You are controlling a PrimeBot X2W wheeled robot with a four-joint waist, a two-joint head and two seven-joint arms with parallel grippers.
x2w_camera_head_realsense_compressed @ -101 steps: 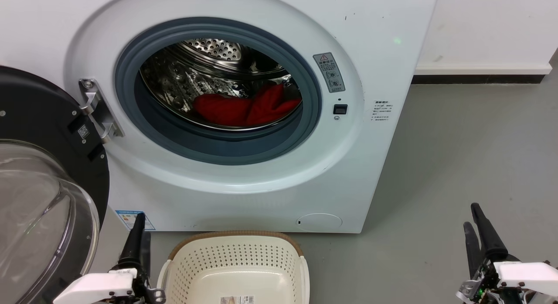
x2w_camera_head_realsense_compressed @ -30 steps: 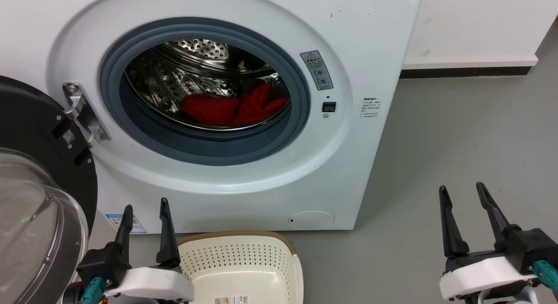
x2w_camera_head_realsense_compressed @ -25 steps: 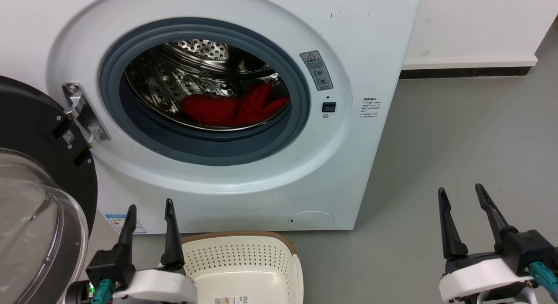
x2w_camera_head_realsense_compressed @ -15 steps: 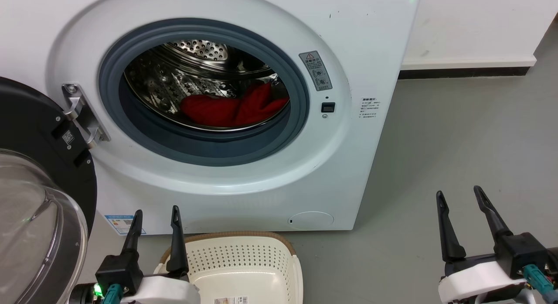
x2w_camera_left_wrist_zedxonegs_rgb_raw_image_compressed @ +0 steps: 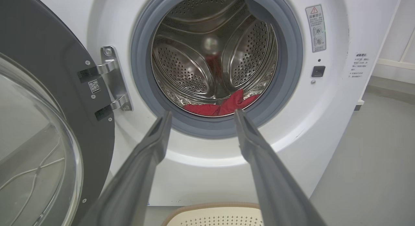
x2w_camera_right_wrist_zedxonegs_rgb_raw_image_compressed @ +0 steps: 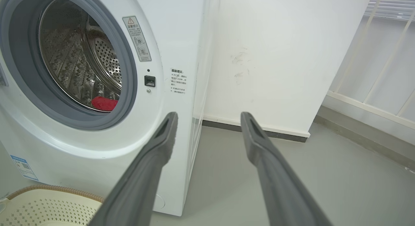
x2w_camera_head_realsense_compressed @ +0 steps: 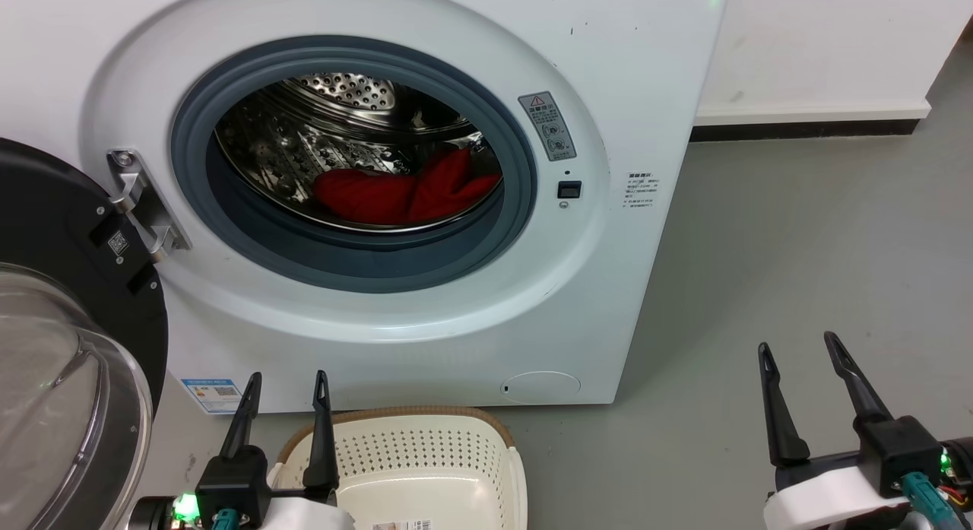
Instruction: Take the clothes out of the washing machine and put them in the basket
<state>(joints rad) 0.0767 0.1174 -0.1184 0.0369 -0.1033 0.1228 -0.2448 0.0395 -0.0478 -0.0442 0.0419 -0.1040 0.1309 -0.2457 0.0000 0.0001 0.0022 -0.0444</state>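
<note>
While both my pincers hang empty and spread wide, my left pincer (x2w_camera_head_realsense_compressed: 287,376) sits at seven o'clock in the head view, beside the left rim of the basket (x2w_camera_head_realsense_compressed: 410,412), and my right pincer (x2w_camera_head_realsense_compressed: 797,342) at four o'clock above the grey floor (x2w_camera_head_realsense_compressed: 798,233). The clothes (x2w_camera_head_realsense_compressed: 403,195) lie heaped red at the bottom of the drum (x2w_camera_head_realsense_compressed: 304,142) inside the washing machine (x2w_camera_head_realsense_compressed: 426,340), at twelve o'clock from the basket; the machine's door (x2w_camera_head_realsense_compressed: 68,226) stands swung open at nine o'clock.

Basket (x2w_camera_head_realsense_compressed: 395,413) cut off at bottom edge; door (x2w_camera_head_realsense_compressed: 53,211) cut by left edge; clothes (x2w_camera_left_wrist_zedxonegs_rgb_raw_image_compressed: 223,106) partly behind grey rim (x2w_camera_left_wrist_zedxonegs_rgb_raw_image_compressed: 207,127) (sticker (x2w_camera_head_realsense_compressed: 546,125) text illegible).
</note>
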